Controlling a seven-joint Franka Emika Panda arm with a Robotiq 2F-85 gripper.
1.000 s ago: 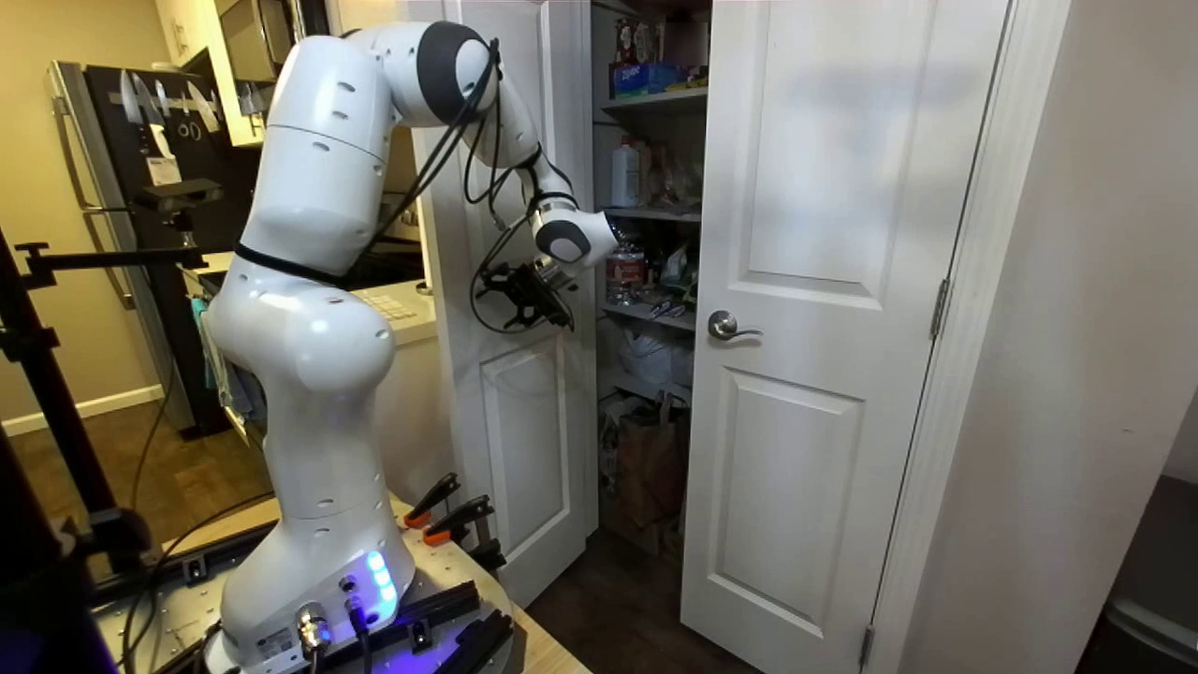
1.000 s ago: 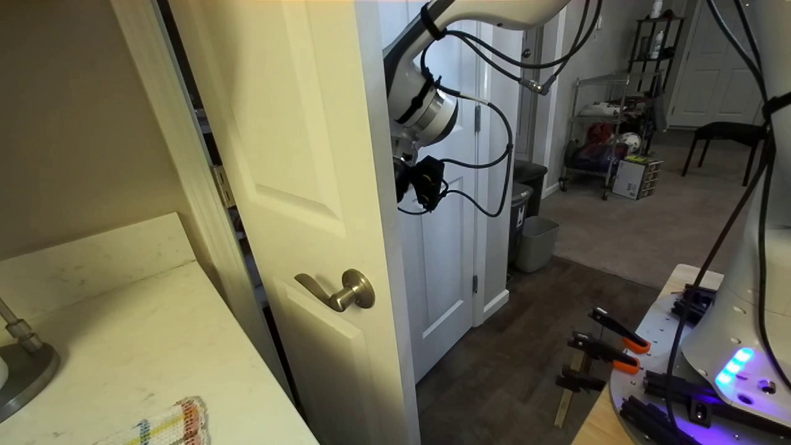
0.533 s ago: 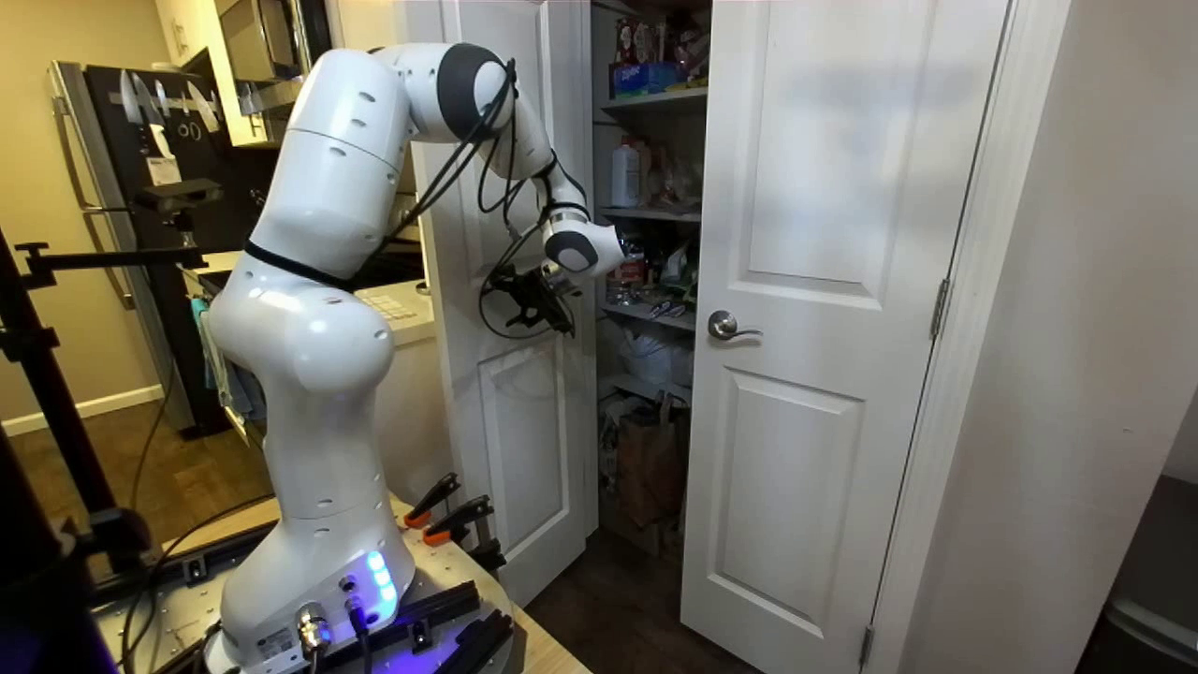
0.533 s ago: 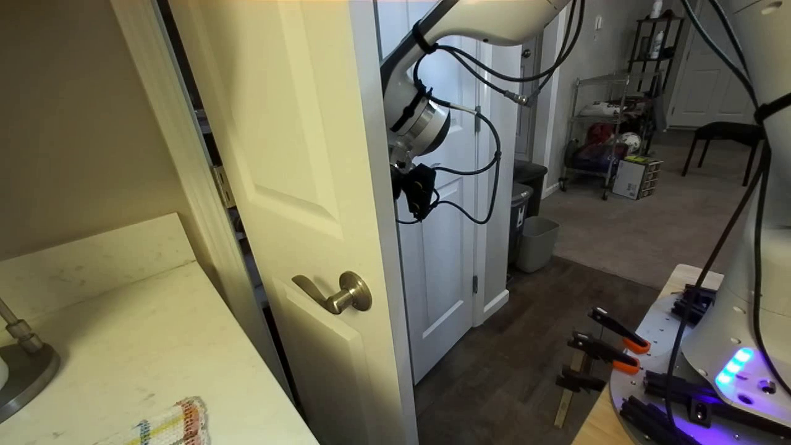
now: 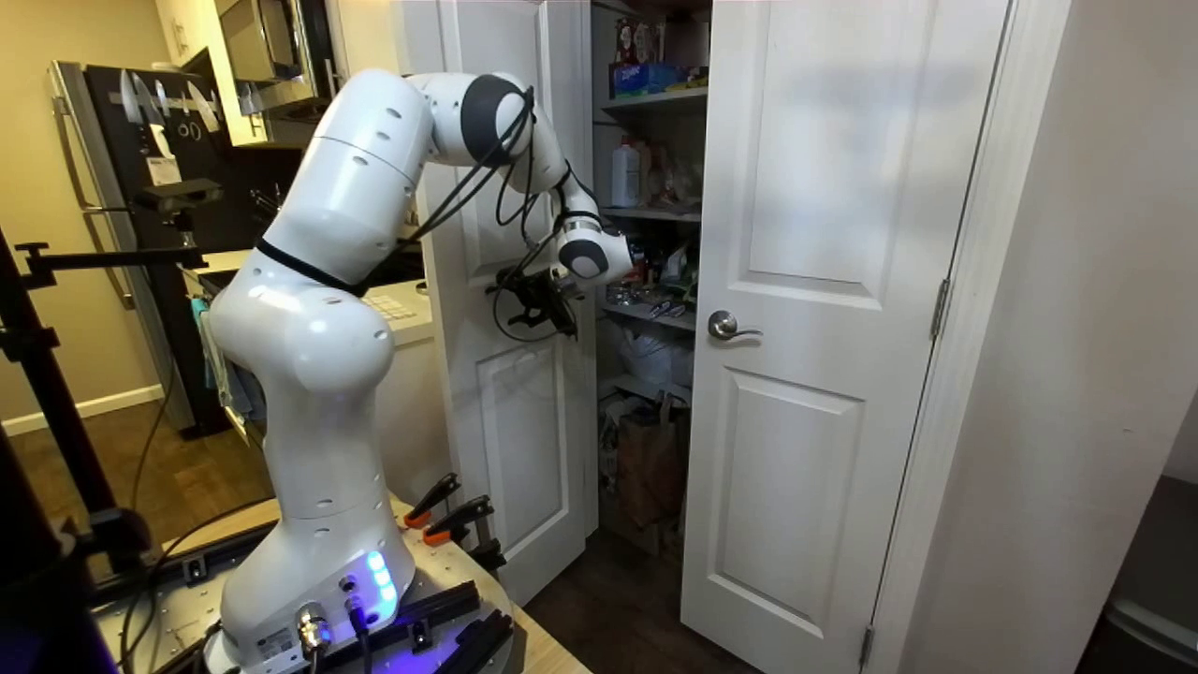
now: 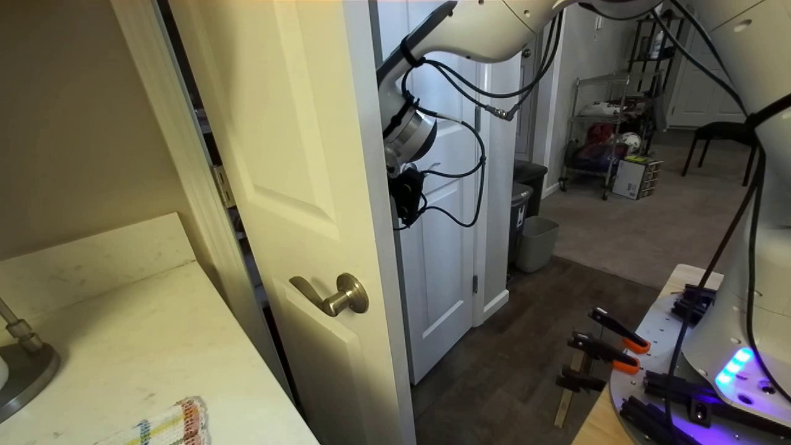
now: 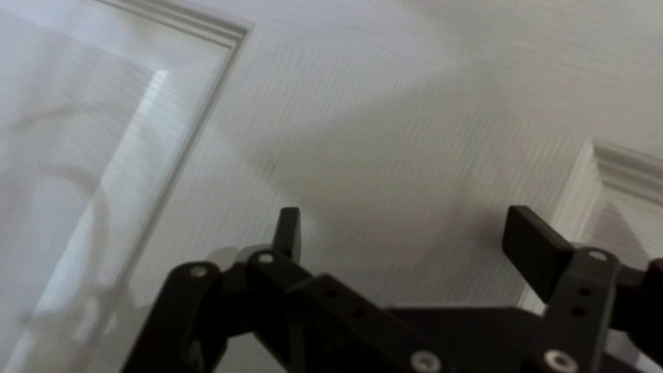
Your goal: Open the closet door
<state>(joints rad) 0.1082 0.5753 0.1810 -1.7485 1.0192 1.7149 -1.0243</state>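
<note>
My gripper (image 7: pixel 404 223), its fingers (image 7: pixel 287 233) parted, squarely faces the white panelled closet door (image 7: pixel 357 103); contact I cannot determine. In an exterior view, the door stands ajar, hiding the fingers behind it, lever handle (image 6: pixel 338 301) on the opposite face.

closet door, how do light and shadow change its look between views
In an exterior view, the closet door looks warm yellow; in an exterior view, its opposite face is cooler grey; in the wrist view, soft shadows cross it and the gripper shows nearly black.
</note>
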